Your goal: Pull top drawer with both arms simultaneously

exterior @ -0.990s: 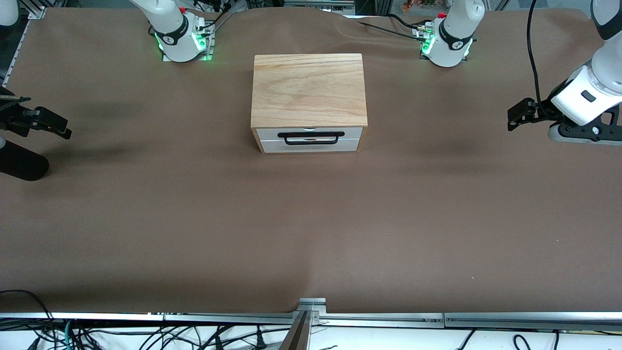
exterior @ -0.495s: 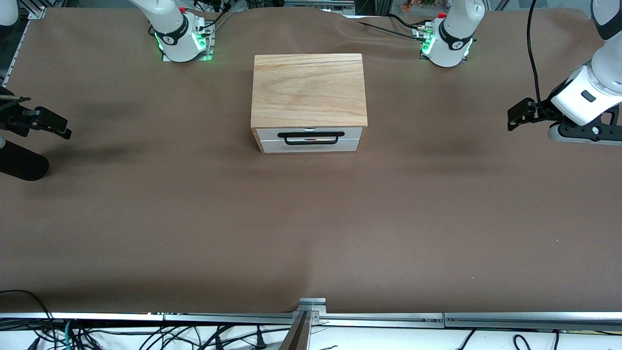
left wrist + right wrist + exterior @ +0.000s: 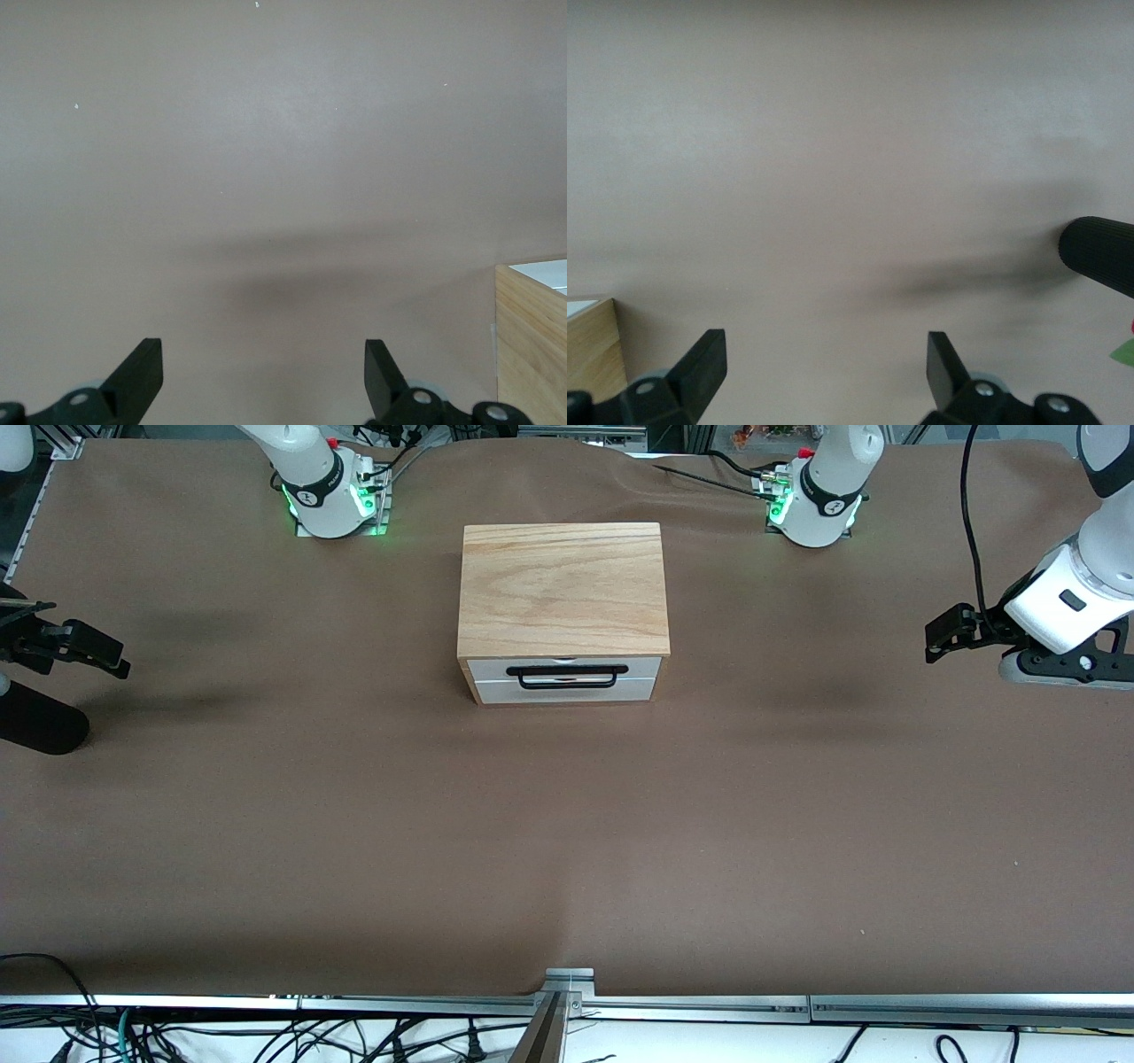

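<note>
At the right arm's end of the table, the right gripper (image 3: pixel 84 654) hangs over bare brown cloth, well apart from the cabinet (image 3: pixel 562 589); its wrist view shows the fingers (image 3: pixel 700 363) spread wide with nothing between them, and only a corner of the cabinet (image 3: pixel 589 345) at the frame's edge. A black ribbed cylinder (image 3: pixel 40 722) sits below it, cut off by the frame, and what it belongs to is hard to tell. In the middle stands the cabinet under its light oak slab, and the top drawer (image 3: pixel 563 670) is fully shut, its white front facing the front camera with the black bar handle (image 3: pixel 567 676) running lengthwise from one arm's end of the table toward the other. A second panel seems to lie under it, but the seam is hard to make out. Toward the left arm's end, the left gripper (image 3: pixel 948 633) hovers over the cloth, also released and empty, fingers (image 3: pixel 137 372) wide, with a cabinet edge (image 3: pixel 532 341) just in view. Both grippers point down at the table, either side of the cabinet at roughly equal distance, neither clearly nearer. The handle lies inward from each hand and slightly nearer the front camera, so I judge each must come round in front of the drawer to take one end of the bar.
</note>
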`<state>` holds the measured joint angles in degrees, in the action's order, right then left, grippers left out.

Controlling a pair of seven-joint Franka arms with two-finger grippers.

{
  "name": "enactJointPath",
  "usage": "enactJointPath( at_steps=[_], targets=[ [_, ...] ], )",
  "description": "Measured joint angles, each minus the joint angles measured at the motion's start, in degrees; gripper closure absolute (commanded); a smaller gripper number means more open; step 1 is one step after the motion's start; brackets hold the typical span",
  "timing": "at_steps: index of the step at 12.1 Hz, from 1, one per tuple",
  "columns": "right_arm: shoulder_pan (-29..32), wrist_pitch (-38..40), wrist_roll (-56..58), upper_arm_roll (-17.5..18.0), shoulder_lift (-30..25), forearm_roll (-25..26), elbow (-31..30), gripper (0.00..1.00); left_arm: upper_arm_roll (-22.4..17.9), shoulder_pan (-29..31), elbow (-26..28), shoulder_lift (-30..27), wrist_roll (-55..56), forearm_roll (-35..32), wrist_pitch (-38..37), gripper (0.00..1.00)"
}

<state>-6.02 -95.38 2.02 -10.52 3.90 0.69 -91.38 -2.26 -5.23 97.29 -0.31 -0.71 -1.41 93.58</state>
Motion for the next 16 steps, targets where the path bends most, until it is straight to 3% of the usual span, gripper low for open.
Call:
enactJointPath(
  at_steps=[6, 11, 13, 16],
  targets=[
    [-0.2, 0.5, 0.0, 0.3, 2.5, 0.0, 0.0, 0.0, 0.0, 0.0, 0.5, 1.5, 0.0, 1.9, 0.3, 0.0],
    [-1.1, 4.2, 0.0, 0.9, 3.9, -0.7, 0.0, 0.0, 0.1, -0.1, 7.5, 5.8, 0.1, 3.6, 13.1, 0.0],
    [-1.3, 4.4, 0.0, 1.0, 5.2, -4.7, 0.0, 0.0, 0.3, -0.1, 12.2, 6.6, 0.1, 6.9, 18.5, 0.0],
    [-1.2, 4.1, 0.1, 1.0, 8.0, -16.1, -0.1, 0.0, 2.1, -0.2, 19.4, 8.1, 0.1, 9.7, 26.6, 0.0]
  ],
)
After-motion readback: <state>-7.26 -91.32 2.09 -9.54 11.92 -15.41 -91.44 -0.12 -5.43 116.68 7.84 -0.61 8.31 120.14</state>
